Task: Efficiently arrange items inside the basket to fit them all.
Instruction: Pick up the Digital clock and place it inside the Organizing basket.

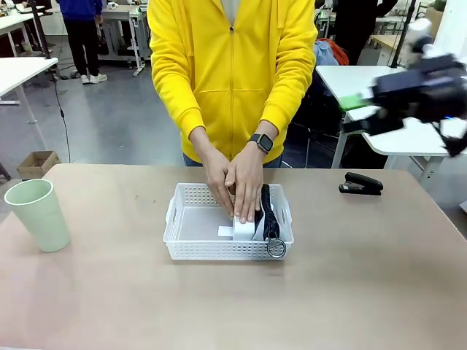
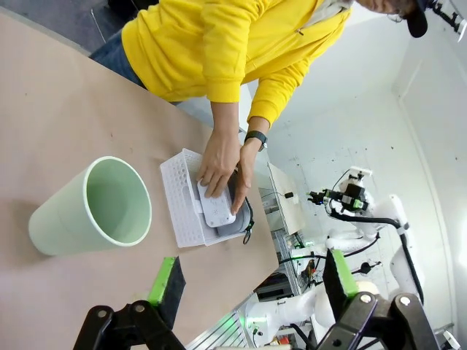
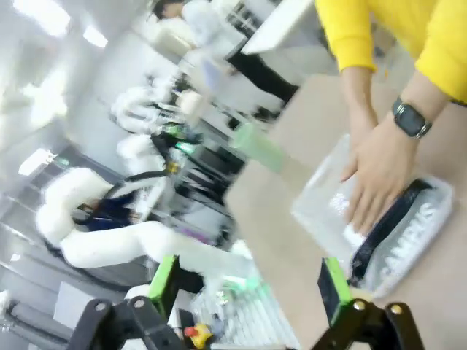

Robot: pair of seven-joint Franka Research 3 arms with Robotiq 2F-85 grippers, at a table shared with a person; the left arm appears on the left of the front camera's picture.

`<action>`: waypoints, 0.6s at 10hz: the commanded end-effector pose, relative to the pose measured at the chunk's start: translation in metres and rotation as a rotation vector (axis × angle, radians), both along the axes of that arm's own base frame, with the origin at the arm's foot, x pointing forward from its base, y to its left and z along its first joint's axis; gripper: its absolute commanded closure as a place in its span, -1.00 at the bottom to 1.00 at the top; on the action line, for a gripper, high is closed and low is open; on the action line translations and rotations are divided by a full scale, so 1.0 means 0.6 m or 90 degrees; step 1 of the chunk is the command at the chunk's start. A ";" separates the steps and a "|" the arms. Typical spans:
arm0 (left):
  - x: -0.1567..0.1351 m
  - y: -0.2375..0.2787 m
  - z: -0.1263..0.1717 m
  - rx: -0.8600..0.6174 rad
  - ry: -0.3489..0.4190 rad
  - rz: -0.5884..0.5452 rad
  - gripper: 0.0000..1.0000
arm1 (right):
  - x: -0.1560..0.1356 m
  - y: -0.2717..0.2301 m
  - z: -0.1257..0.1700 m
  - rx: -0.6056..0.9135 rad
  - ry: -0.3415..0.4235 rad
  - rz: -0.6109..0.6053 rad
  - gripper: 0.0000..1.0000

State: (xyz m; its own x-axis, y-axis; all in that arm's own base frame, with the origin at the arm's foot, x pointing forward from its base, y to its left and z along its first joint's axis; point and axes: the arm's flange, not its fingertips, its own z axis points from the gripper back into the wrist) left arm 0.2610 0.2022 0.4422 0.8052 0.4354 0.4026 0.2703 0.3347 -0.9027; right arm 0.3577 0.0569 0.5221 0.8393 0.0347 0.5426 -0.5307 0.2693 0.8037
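On the table (image 1: 365,284) one basket (image 1: 219,250) holds one pouch (image 1: 267,211) and one box (image 1: 243,227) under two hands (image 1: 246,186), one cup (image 1: 38,215) and one stapler (image 1: 361,184) stand outside, and both arms' jaws gape empty.

Bright, even overhead light, soft shadows; right wrist view badly motion-blurred

I count one basket (image 1: 219,250), one grey pouch (image 1: 267,215), one white box (image 1: 243,230), one green cup (image 1: 38,214), one black stapler (image 1: 361,184) and two hands (image 1: 246,186) of the person

Yellow hoodie (image 1: 232,65), black smartwatch (image 1: 262,142), cardboard box (image 1: 36,164) on floor.
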 end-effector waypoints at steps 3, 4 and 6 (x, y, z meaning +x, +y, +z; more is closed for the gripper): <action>0.001 -0.002 0.001 -0.007 -0.020 0.001 -1.00 | 0.005 -0.212 -0.175 0.242 0.094 -0.059 -1.00; 0.001 -0.002 0.001 -0.007 -0.020 0.001 -1.00 | 0.014 -0.237 -0.234 0.273 0.115 -0.071 -1.00; 0.001 -0.002 0.001 -0.007 -0.020 0.001 -1.00 | 0.047 -0.222 -0.297 0.171 0.171 -0.129 -1.00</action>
State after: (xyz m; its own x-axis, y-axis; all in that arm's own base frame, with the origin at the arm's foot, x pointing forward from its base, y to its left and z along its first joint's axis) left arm 0.2612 0.2021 0.4421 0.8056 0.4351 0.4021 0.2700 0.3345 -0.9029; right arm 0.3555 -0.0951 0.3391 0.9268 -0.2707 0.2604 -0.2702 0.0011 0.9628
